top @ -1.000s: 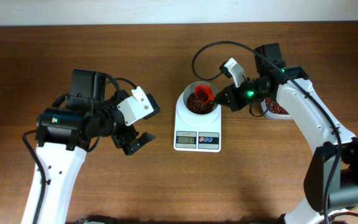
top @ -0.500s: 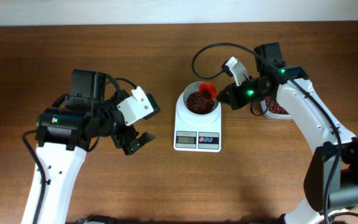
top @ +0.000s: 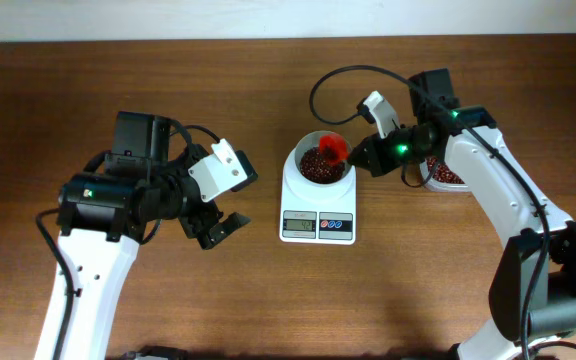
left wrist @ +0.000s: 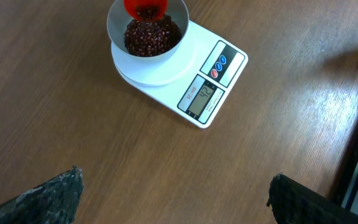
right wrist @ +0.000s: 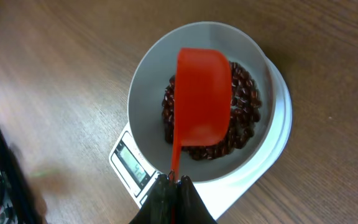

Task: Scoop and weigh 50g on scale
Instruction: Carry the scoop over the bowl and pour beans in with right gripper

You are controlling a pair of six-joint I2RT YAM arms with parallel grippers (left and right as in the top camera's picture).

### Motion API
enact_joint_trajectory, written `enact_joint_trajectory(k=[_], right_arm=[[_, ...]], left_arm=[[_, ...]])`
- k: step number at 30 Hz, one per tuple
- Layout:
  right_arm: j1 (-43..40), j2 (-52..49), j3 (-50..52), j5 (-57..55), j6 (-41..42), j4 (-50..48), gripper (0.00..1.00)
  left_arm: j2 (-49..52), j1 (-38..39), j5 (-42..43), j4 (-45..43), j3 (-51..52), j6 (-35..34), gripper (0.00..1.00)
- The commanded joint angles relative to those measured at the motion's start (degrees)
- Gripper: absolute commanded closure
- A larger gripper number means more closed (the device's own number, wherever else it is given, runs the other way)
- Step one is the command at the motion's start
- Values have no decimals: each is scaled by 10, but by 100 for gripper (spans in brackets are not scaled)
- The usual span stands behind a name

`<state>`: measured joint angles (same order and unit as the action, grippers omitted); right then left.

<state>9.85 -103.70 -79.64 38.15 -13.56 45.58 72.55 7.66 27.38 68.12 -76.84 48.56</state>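
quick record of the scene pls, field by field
scale: on the table, between the arms, carrying the bowl
bowl: white, holds red beans
scoop: red, tipped over the bowl
right gripper: shut on the scoop's handle
left gripper: open, empty, apart from the scale
display: about 42

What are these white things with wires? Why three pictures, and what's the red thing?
They are two robot arms at a wooden table. One picture looks down from above; the other two come from cameras on the arms' wrists. In the middle stands a white kitchen scale with a bowl of red beans on it. The right claw is shut on the handle of a red scoop, tipped over the bowl. The left claw is open and empty. A tub with more beans sits by the right arm.
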Motion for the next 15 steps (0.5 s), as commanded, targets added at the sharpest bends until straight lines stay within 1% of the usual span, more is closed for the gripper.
enact_joint_trajectory(k=[1,2,3,4,5,6,8,10,11,12,13,15], right_arm=[[3,23,-3,97,-8,3,96],[3,22,-3,48,-8,5,96],[3,22,-3,-4,17,7,96],[3,25,-5,9,23,9,96],[4,28,-12,66,23,9,96],[9,29,-19,59,23,10,96],[15,29,-20,1,23,12,96],[30,29,-27,-13,23,16,96],[41,29,-30,-51,23,19,96],[56,29,-30,-120,23,21,96],[70,29,-30,-164,23,23,96],[86,33,-30,-157,22,23,96]], left_arm=[[-2,1,2,0,-2,-3,1],[-2,1,2,0,-2,-3,1],[-2,1,2,0,-2,-3,1],[-2,1,2,0,-2,-3,1],[-2,1,2,0,-2,-3,1],[-2,1,2,0,-2,-3,1],[-2,1,2,0,-2,-3,1],[-2,1,2,0,-2,-3,1],[-2,1,2,0,-2,-3,1],[-2,1,2,0,-2,-3,1],[-2,1,2,0,-2,-3,1],[-2,1,2,0,-2,-3,1]])
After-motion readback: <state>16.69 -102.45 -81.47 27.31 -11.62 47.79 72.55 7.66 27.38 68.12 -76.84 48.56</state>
